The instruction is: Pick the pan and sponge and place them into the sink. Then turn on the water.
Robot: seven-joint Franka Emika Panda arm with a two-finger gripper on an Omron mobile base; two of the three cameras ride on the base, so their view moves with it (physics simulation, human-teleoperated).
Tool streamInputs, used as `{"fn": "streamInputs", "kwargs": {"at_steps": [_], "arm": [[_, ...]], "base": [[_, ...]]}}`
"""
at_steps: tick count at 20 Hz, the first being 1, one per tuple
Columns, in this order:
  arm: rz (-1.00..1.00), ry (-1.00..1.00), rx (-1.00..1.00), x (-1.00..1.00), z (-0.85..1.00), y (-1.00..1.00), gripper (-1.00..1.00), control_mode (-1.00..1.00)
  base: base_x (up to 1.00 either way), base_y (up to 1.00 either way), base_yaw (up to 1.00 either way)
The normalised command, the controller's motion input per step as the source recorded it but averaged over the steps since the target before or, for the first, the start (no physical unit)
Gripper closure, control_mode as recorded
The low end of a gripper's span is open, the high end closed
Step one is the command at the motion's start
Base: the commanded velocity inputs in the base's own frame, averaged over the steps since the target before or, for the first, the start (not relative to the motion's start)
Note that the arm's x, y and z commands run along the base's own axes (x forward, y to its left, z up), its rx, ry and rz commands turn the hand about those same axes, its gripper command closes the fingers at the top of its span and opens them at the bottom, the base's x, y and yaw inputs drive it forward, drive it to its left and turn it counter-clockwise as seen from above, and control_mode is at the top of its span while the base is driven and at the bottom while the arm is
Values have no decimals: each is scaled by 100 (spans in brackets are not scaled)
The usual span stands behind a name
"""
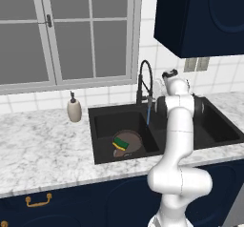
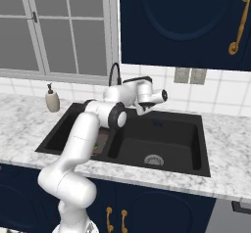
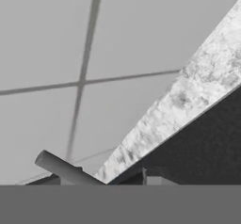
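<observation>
The black double sink [image 1: 102,112] is set in the marble counter. In its left basin lies the dark brown pan [image 1: 132,139], with the yellow and green sponge [image 1: 121,143] resting on it. A thin light-blue stream of water [image 1: 148,115] falls from the black gooseneck faucet [image 1: 145,77] into that basin. My gripper [image 2: 141,109] is up at the back of the sink, just right of the faucet [image 2: 115,73], pointed toward the tiled wall. Its fingers are apart and it appears open. The hand view has a grey rod [image 3: 66,169] low on the left.
A soap dispenser [image 1: 74,108] stands on the counter left of the sink. The window [image 1: 71,30] is behind it, and a dark blue wall cabinet [image 1: 200,16] hangs above the right basin [image 2: 162,146]. Marble counter [image 1: 43,149] runs along both sides.
</observation>
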Motion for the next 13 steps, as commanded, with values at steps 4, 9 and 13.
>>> {"fn": "streamInputs", "kwargs": {"at_steps": [4,9,13], "arm": [[-5,17,8,0,-44,0,100,-100],[0,2,0,0,-21,5,100,-100],[0,0,-1,-4,-15,1,100,-100]], "base": [[0,0,0],[0,0,0],[0,0,0]]}}
